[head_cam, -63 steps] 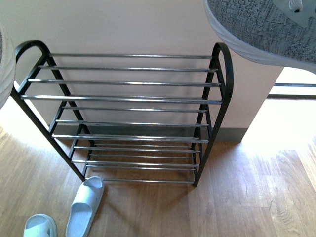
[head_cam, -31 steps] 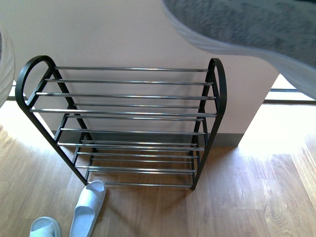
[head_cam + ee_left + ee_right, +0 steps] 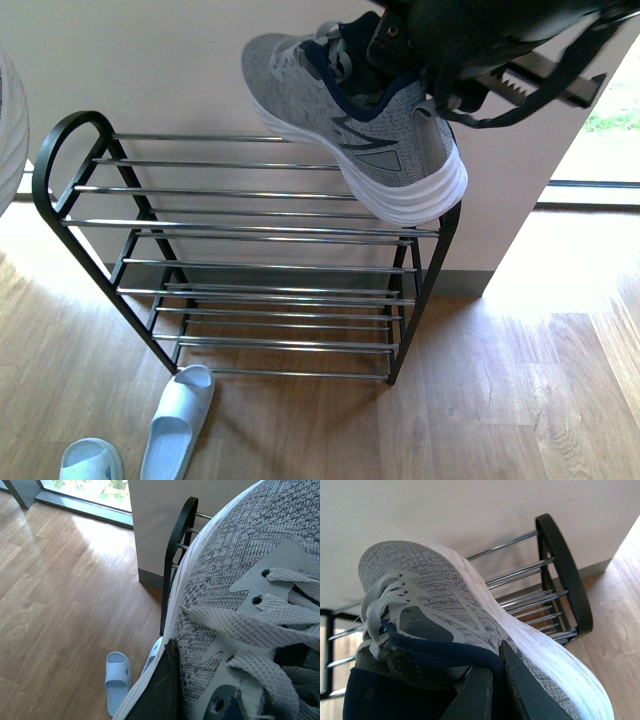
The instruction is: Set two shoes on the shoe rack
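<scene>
- the right pincer (image 3: 496, 665) is closed on the navy heel collar of a grey sneaker (image 3: 340, 130), one finger inside the shoe and one outside.
- the sneaker hangs tilted over the right end of the top tier of the shoe rack (image 3: 200, 190), toe raised toward the wall (image 3: 150, 60) and heel low by the front right corner. i cannot tell whether the sole touches a bar.
- letting go at this tilt would likely drop the heel first, and the shoe could roll off the front bar to the floor (image 3: 500, 400).
- the heel sits very near the rack's right hoop. set down there, it may catch the frame or overhang the end and tip.
- the bars are smooth and gapped, so a crooked sole could slide or wedge between them.
- pushing further back risks the toe hitting the wall.
- the left pincer (image 3: 162, 680) shows one finger against the sole of a second sneaker (image 3: 240, 570). i judge it clamped, just off the rack's left end.
- the slide sandals (image 3: 180, 420) lie on the floor at the front left corner.
</scene>
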You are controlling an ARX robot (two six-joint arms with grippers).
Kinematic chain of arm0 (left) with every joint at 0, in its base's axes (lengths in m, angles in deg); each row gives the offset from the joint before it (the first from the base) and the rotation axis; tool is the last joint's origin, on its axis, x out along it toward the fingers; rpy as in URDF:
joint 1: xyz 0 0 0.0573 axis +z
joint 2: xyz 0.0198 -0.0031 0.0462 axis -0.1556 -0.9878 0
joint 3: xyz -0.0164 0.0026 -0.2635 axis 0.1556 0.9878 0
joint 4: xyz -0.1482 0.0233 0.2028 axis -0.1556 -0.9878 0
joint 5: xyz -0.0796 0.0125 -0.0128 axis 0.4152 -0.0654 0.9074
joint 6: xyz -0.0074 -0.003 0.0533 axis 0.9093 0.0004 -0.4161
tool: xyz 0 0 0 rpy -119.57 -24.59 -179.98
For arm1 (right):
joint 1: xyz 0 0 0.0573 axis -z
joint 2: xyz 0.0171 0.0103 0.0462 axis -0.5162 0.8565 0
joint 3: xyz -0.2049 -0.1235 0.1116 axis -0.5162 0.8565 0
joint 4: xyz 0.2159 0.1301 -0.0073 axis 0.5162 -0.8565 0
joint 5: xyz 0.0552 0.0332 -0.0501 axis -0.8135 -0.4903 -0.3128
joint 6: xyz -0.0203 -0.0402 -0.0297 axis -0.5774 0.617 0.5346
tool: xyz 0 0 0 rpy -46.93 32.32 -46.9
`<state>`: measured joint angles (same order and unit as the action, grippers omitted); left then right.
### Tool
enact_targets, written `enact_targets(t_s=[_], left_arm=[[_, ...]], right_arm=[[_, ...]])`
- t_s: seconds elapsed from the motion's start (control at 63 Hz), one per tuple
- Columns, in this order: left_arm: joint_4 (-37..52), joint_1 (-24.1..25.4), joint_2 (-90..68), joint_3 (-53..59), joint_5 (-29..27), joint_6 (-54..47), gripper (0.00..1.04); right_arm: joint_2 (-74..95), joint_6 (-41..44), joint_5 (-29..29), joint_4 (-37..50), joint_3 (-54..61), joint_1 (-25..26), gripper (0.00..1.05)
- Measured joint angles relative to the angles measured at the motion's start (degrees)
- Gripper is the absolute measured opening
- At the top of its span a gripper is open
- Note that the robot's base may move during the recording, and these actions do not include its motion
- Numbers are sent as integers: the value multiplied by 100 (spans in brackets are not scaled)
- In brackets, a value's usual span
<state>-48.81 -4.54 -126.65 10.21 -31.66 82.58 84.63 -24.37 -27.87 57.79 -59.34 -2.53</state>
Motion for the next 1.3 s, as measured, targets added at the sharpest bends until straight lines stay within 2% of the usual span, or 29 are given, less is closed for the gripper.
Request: enact_targets(t_s=[0.333, 0.492, 0.778, 0.905, 1.302], left_arm=[[0, 0, 0, 2, 4, 0, 2], [0, 0, 0, 2, 7, 0, 2], [0, 0, 0, 2, 7, 0, 2], [0, 0, 0, 0, 7, 0, 2], [0, 0, 0, 2, 9, 0, 2]], right_arm=[[1300, -612, 597, -741, -1174, 546, 1], [1565, -879, 706, -968, -1504, 610, 1], [1482, -2079, 144, -1622, -1585, 527, 1], [1482, -2347, 63, -1703, -1574, 409, 1], [1637, -2164, 59, -1670, -1700, 535, 1]])
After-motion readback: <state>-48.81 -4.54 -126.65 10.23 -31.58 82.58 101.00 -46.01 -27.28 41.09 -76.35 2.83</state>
